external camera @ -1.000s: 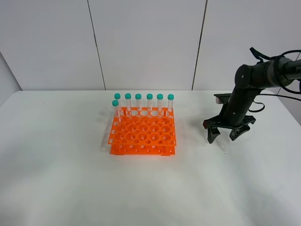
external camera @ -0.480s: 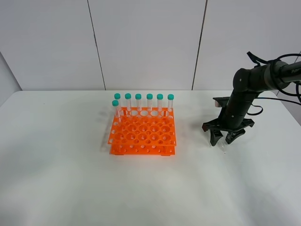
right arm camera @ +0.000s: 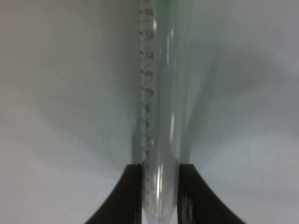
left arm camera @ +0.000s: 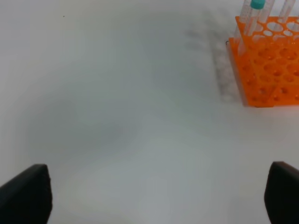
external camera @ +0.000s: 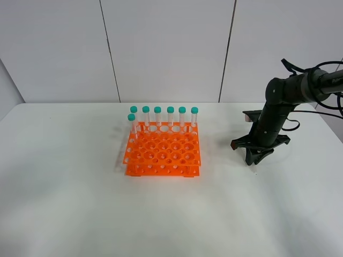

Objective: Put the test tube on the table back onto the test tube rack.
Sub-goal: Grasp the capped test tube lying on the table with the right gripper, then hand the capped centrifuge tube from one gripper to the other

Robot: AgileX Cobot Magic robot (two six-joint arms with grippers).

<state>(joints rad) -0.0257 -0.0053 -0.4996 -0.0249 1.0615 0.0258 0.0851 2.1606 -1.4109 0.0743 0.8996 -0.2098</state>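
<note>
Test tube rack (external camera: 162, 152) sits mid tabletop (external camera: 80, 214), nearer the back edge. It holds 7 upright capped tubes (external camera: 170, 116): 6 along its back row, 1 more in the next row at the left end. All have teal caps and clear bodies. The left wrist view catches the rack's left end (left arm camera: 266, 70) with a few of those tubes standing in it.

The test tube (right arm camera: 159, 93) is on the right part of the tabletop, well apart from the rack and toward the right edge, under the right gripper (external camera: 256, 159). In the right wrist view it runs lengthwise straight out from between the 2 black fingers (right arm camera: 133, 196), printed graduations along 1 side. The end far from the fingers looks green but blurred. Its heading across the tabletop is too small to tell in the high view.

Right gripper jaws are clenched on the test tube, both fingers against its sides, low at the tabletop. Left gripper (left arm camera: 154, 196) jaws are spread wide, grasping nothing, over bare tabletop left of the rack.
</note>
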